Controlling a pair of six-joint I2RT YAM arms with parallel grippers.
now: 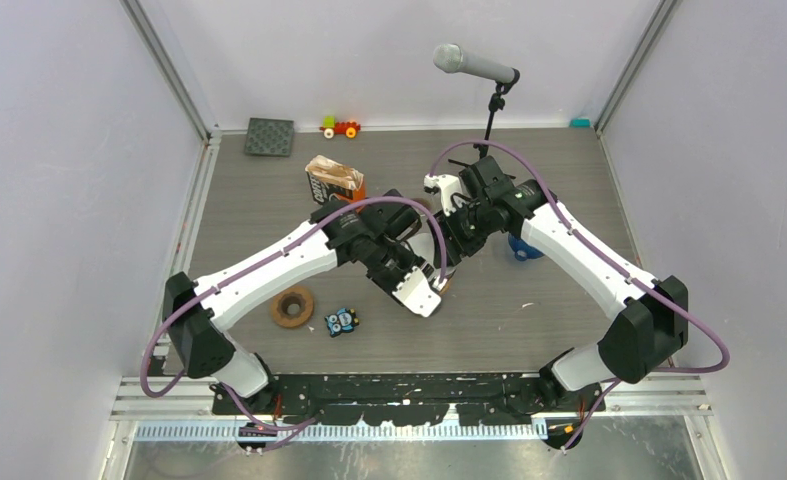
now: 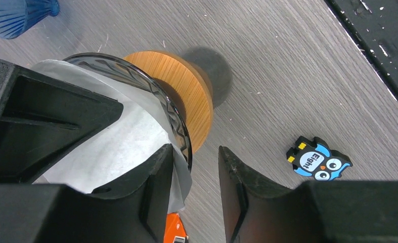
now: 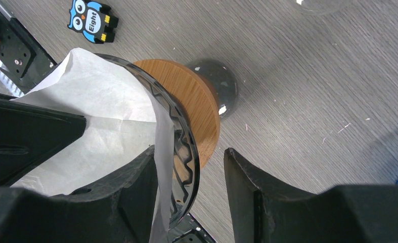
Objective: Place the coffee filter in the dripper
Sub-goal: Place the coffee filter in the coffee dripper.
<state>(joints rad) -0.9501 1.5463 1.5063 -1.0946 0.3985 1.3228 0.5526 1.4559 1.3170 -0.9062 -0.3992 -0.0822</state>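
The glass dripper (image 2: 151,93) with its round wooden collar (image 2: 189,98) is raised above the table, and the white paper coffee filter (image 2: 116,147) lies inside it, its edge folded over the rim. My left gripper (image 2: 195,167) straddles that rim: one finger rests on the filter inside, the other stands outside with a gap, so it is open. My right gripper (image 3: 189,167) straddles the dripper (image 3: 181,142) on the other side, one finger on the filter (image 3: 105,111), the outer one clear of the glass, also open. From above, both grippers (image 1: 439,280) hide the dripper.
An owl toy (image 1: 341,321) and a brown ring (image 1: 292,306) lie near the left arm. A blue glass piece (image 1: 522,248) sits under the right arm. A packet of coffee filters, a black mat (image 1: 270,136), a toy train (image 1: 340,127) and a microphone stand (image 1: 489,120) are further back.
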